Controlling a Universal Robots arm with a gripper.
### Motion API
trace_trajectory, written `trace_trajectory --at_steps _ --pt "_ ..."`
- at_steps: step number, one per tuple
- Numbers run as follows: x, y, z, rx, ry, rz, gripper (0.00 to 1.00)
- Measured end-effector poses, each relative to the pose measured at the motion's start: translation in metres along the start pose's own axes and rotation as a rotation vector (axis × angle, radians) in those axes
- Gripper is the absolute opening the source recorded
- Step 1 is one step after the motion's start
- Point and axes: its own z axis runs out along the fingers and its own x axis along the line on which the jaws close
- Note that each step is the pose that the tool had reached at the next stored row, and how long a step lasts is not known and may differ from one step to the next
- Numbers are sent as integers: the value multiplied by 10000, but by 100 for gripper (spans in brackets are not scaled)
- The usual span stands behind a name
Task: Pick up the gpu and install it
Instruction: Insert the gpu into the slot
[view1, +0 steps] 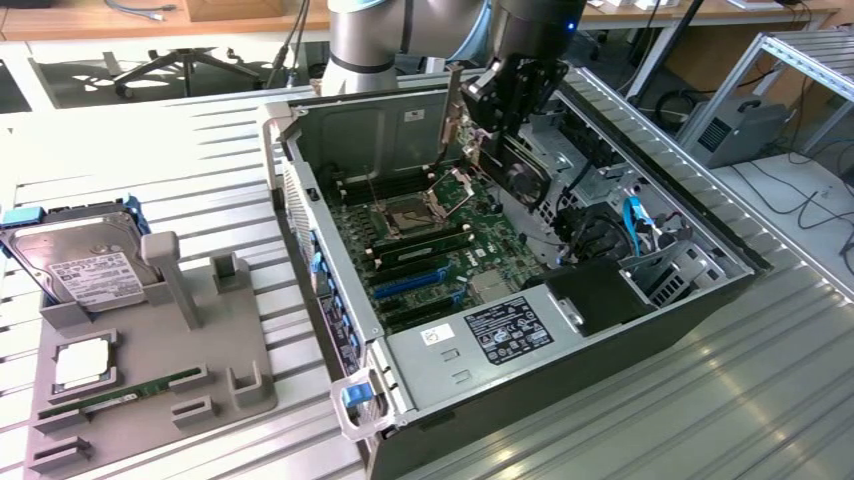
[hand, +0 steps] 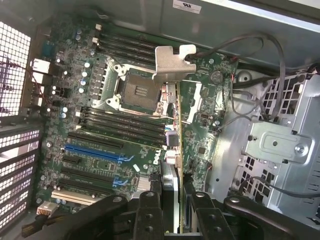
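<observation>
1. My gripper (hand: 174, 200) has its jaws pinching the gpu (hand: 173, 150) by its upper edge, one finger on each face. The card hangs edge-on below me inside the open case (view1: 320, 140), over the middle of the motherboard (hand: 100, 125), and as far as I can see touches nothing else.
2. I hold only a narrow strip. If the card pivots in that pinch, its connector edge would arrive skewed and jam, or the card could slip out onto the board.
3. The silver bracket (hand: 172, 62) is the end farthest from me and hangs near a corner of the CPU socket (hand: 137, 87), which looks uncovered. A swing or a low pass there could scrape it.
4. The card seems to run across the blue slot (hand: 92, 150) and its dark neighbours, not along them. Pressed down in that attitude, it would strike the slot walls or nearby components.
5. Farther out, black cables (hand: 265, 42) loop past the drive cage (hand: 280, 142) at the motherboard's far edge. A wide sweep could snag one, or knock my wrist against the case rim.
</observation>
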Motion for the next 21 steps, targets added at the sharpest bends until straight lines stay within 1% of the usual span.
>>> trace_trajectory --at_steps 21 --pt "0 0 1 -16 -16 -515 27"
